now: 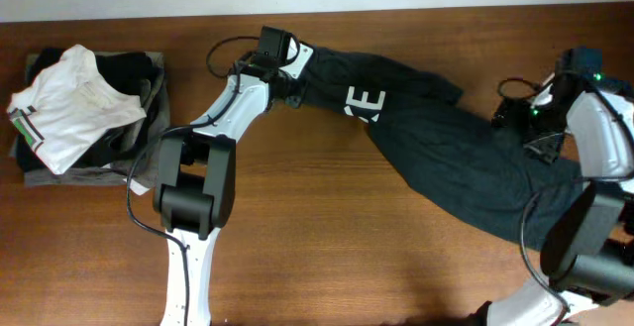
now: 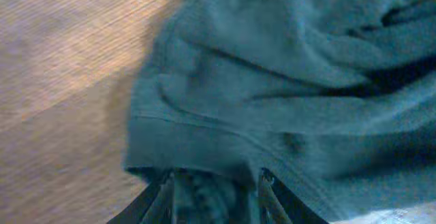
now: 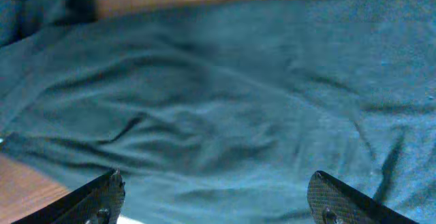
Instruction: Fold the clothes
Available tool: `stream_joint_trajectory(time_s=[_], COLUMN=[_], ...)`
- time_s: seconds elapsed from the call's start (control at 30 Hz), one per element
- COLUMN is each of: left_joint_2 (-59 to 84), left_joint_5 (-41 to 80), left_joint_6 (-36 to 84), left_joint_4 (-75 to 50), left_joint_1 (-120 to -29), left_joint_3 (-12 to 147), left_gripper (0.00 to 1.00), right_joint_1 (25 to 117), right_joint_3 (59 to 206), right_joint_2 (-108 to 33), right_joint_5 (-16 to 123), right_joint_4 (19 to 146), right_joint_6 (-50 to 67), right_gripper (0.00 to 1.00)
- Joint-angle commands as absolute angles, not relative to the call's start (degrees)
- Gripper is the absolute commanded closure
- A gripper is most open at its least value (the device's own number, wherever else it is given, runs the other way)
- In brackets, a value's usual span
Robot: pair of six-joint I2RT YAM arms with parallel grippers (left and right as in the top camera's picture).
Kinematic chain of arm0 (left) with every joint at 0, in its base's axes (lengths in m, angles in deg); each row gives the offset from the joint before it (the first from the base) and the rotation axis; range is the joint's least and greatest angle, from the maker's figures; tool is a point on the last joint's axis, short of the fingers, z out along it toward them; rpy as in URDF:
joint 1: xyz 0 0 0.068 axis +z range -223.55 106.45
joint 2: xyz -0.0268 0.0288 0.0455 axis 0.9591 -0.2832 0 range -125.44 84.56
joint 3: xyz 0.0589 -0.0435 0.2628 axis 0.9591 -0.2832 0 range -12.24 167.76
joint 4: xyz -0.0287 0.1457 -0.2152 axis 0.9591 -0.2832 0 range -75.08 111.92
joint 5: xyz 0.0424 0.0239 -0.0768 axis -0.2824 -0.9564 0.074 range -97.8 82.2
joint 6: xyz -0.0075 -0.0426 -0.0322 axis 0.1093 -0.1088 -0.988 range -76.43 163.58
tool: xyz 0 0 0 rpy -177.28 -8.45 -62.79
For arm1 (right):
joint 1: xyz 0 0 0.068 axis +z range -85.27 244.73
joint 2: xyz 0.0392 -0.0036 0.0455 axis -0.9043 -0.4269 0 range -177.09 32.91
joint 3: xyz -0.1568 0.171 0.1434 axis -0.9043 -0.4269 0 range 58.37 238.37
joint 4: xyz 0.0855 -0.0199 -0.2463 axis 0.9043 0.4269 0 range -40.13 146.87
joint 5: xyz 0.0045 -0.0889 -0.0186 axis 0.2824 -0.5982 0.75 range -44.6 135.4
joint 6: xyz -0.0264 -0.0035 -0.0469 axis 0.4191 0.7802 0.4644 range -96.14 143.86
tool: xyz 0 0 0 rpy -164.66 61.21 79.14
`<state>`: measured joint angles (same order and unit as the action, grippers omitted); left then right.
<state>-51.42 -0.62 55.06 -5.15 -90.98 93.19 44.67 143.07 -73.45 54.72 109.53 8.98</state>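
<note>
A black tee (image 1: 446, 158) with white block lettering (image 1: 365, 100) lies crumpled and stretched slantwise from the table's back middle to its right side. My left gripper (image 1: 289, 86) is at the tee's left end. In the left wrist view its jaws (image 2: 214, 176) stand narrow, with a bunched hem of the tee (image 2: 286, 81) filling the gap between them. My right gripper (image 1: 535, 118) hovers over the tee's right part. Its fingers (image 3: 102, 197) stand wide apart above the flat dark fabric (image 3: 225, 108), and nothing sits between them.
A pile of other clothes (image 1: 119, 143) sits at the table's left end, a white garment (image 1: 69, 103) on top of black and grey pieces. Bare wooden table (image 1: 327, 237) shows in front of the tee. A black cable (image 1: 223, 54) loops behind the left arm.
</note>
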Motion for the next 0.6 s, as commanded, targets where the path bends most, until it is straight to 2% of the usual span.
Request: stream_joint_trajectory(time_s=[0.0, 0.07, 0.13, 0.2, 0.3, 0.37, 0.4, 0.47, 0.57], left_joint_2=[-53.7, -54.4, -54.2, -54.2, -54.2, -54.2, -54.2, -54.2, -54.2], left_joint_5=[-2.6, -8.7, -22.4, -23.6, -23.0, -20.6, -15.4, -10.9, -9.9], left_joint_6=[54.7, 54.7, 54.1, 53.4, 53.5, 53.5, 53.5, 53.5, 53.5], left_joint_4=[-3.9, -9.4, -17.6, -25.0, -30.2, -32.9, -35.0, -38.4, -45.3], left_joint_1=[-91.1, -90.8, -87.9, -82.0, -79.6, -79.9, -79.9, -79.9, -79.9], left_joint_3=[93.6, 93.6, 94.4, 97.7, 104.0, 108.4, 111.9, 116.5, 126.3], left_gripper=[0.7, 1.0, 1.0, 1.0, 1.0, 0.93, 0.75, 0.58, 0.49], right_joint_1=[44.1, 43.9, 42.9, 39.7, 36.1, 35.4, 36.1, 38.5, 44.4], right_joint_3=[142.7, 142.7, 142.6, 142.5, 142.5, 142.5, 142.5, 142.5, 142.5], right_joint_2=[-74.6, -74.6, -75.3, -79.2, -81.9, -83.2, -84.6, -87.4, -91.2], right_joint_5=[54.0, 52.1, 46.1, 42.5, 43.2, 46.4, 53.8, 58.3, 62.4], right_joint_4=[109.5, 109.4, 108.1, 106.3, 101.2, 95.7, 93.7, 92.7, 91.7], right_joint_6=[8.3, 8.3, 8.3, 8.3, 10.1, 10.1, 12.1, 12.9, 18.0], right_gripper=[0.11, 0.11, 0.1, 0.1, 0.09, 0.09, 0.09, 0.09, 0.11])
